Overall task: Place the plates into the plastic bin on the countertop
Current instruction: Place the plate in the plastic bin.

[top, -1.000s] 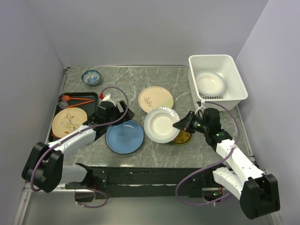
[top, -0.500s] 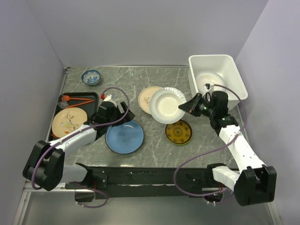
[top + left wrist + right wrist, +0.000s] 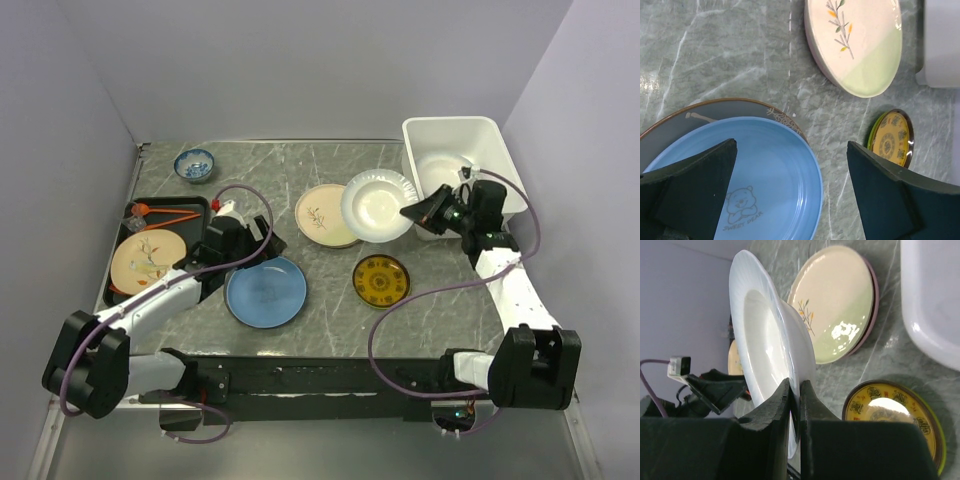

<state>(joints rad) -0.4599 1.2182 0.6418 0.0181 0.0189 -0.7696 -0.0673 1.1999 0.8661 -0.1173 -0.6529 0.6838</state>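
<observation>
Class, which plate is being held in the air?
The white ribbed plate, clamped at its rim by the right hand; the blue plate and yellow plate lie flat.

Glossy glaze on the white plate, light sliding off it! The cream sprig plate is mirror-smooth, the blue plate smooth with a softer sheen. The table looks like polished grey marble with white veins. The plastic bin is smooth and white. On the left tool, the fingers are matt black.

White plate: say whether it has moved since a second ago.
Yes. The white plate has moved away from the blue plate, toward the plastic bin.
</observation>
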